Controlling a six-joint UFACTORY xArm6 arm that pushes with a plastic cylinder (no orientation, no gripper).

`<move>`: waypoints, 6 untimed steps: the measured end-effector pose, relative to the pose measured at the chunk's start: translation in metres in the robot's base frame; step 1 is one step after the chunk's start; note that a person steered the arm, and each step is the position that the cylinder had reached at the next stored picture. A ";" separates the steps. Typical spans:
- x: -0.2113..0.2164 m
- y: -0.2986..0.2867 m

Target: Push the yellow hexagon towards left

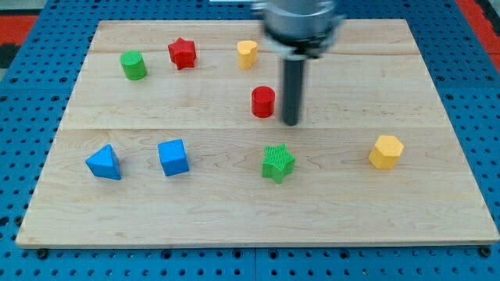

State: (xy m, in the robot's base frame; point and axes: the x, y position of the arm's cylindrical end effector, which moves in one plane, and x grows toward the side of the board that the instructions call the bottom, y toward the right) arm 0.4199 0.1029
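The yellow hexagon [386, 151] lies on the wooden board [234, 218] at the view's right, a little below mid-height. My tip [291, 122] touches down near the board's middle, well to the left of the hexagon and higher in the view. It stands just right of the red cylinder [263, 102], with a small gap between them. The green star [277, 163] lies below my tip, between it and the board's bottom edge.
A second yellow block [247, 54], a red star [182, 53] and a green cylinder [133, 65] sit along the top. A blue triangle [104, 162] and a blue cube [173, 157] sit at lower left. Blue pegboard surrounds the board.
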 end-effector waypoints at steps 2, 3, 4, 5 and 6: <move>0.035 0.085; 0.077 0.179; 0.108 0.144; 0.100 0.076; 0.014 0.076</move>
